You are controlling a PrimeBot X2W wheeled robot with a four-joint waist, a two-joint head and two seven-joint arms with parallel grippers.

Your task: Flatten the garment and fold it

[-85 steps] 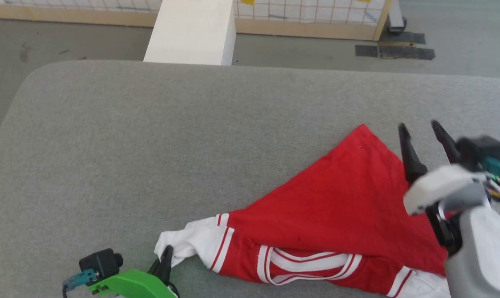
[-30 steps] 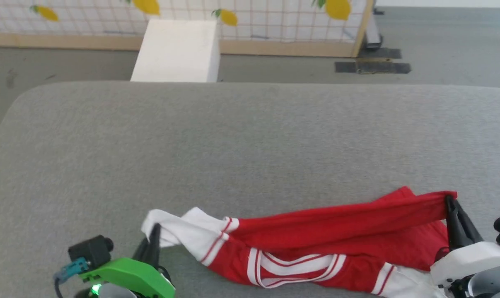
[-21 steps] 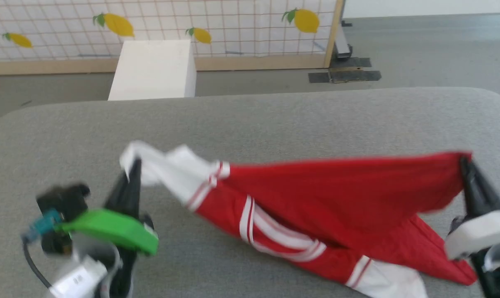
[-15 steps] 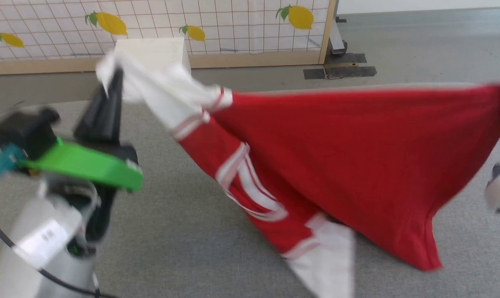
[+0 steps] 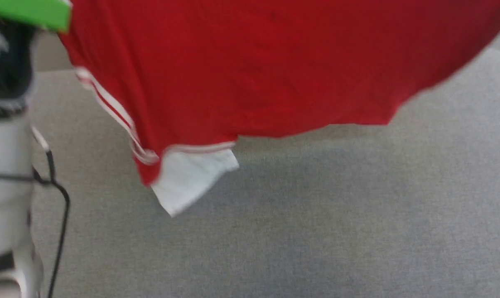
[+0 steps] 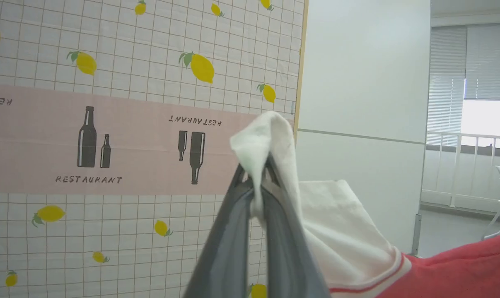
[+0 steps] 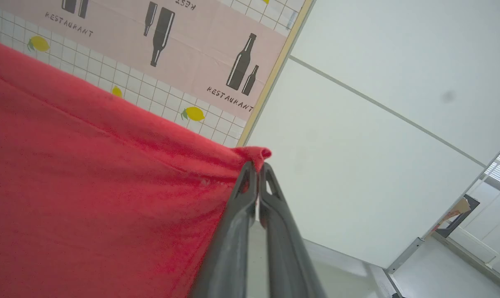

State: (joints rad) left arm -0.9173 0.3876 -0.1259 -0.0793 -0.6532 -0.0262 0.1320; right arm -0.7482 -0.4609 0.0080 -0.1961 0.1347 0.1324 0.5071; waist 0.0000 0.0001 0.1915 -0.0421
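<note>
The garment (image 5: 250, 70) hangs in the air above the grey table (image 5: 316, 215), its red body spread across the top of the head view and one white sleeve dangling at the lower left. In the left wrist view my left gripper (image 6: 258, 174) is shut on the garment's other white sleeve (image 6: 336, 231). In the right wrist view my right gripper (image 7: 256, 167) is shut on a red corner of the garment (image 7: 88, 186). The left gripper tilts upward and the right is about level, holding the cloth stretched between them. Its letters and numbers are hidden.
My pale left forearm (image 5: 5, 186), with a black cable and a green part, stands at the left edge of the head view. A lemon-patterned partition (image 6: 109, 82) and a white wall (image 7: 378, 145) rise beyond the table.
Both arms have risen fast, lifting the garment off the table until it hangs free. The head camera's picture has shifted as well.
</note>
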